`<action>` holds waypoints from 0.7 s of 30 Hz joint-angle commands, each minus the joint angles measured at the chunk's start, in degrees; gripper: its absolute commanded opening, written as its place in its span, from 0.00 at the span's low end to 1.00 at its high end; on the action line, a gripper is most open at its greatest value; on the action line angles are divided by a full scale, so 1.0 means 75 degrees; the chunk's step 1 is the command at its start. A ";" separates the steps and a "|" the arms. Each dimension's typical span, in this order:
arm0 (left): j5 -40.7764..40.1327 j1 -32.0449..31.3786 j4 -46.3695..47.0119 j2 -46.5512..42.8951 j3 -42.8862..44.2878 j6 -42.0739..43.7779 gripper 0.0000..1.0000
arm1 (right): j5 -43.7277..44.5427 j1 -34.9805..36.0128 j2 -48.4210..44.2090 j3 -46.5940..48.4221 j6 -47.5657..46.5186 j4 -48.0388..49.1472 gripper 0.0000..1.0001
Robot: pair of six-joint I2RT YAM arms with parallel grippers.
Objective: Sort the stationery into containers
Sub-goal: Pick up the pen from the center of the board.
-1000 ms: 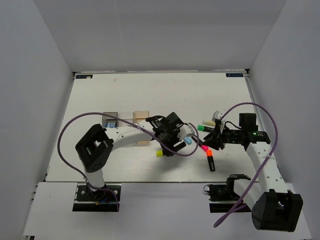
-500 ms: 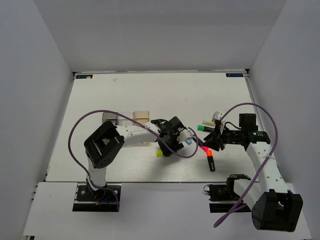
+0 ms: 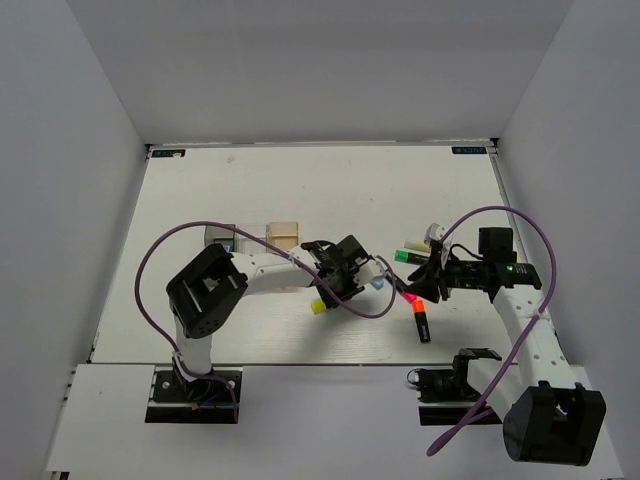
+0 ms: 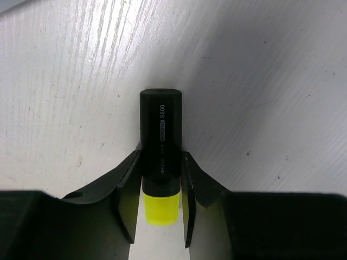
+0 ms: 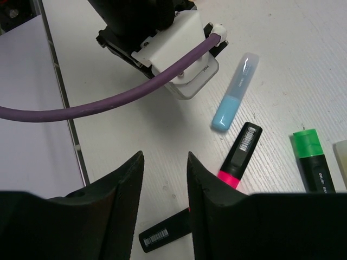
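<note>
Now the left gripper (image 4: 161, 158), near and right of the tan tray (image 3: 284, 233), has settled onto the yellow highlighter (image 4: 161, 135) and pinches it on the table (image 3: 250, 190) (lifting seems next), while the right gripper (image 5: 165, 158) stays spread above the pink highlighter (image 5: 238, 154).

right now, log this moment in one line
left tool shut on black highlighter pen with yellow end | right tool open, holding nothing

Left gripper (image 4: 161, 162) low, jaws pinching yellow highlighter (image 4: 161, 122); right gripper (image 5: 164, 162) hovering, jaws parted.
</note>
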 commanded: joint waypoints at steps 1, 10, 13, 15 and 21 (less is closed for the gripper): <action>-0.0084 -0.0048 -0.0300 0.0134 -0.0272 -0.0049 0.07 | -0.0192 -0.0037 -0.0116 0.0126 -0.0040 -0.0081 0.42; 0.0033 0.0291 -0.0570 -0.1633 0.0654 -0.0926 0.00 | -0.0040 -0.0049 -0.0187 0.0056 0.0064 0.0071 0.62; 0.0126 0.0865 -0.0395 -0.2361 0.0503 -0.1825 0.00 | 0.0333 -0.0049 -0.0081 0.0149 0.0508 0.0223 0.00; 0.0103 0.1378 -0.0219 -0.2979 0.0374 -0.2075 0.00 | 0.0452 -0.0037 -0.0022 0.0161 0.0931 0.0446 0.00; -0.1596 0.3126 -0.0604 -0.3711 0.0150 -0.3130 0.00 | 0.0488 -0.0037 0.0001 0.0150 0.1670 0.0786 0.91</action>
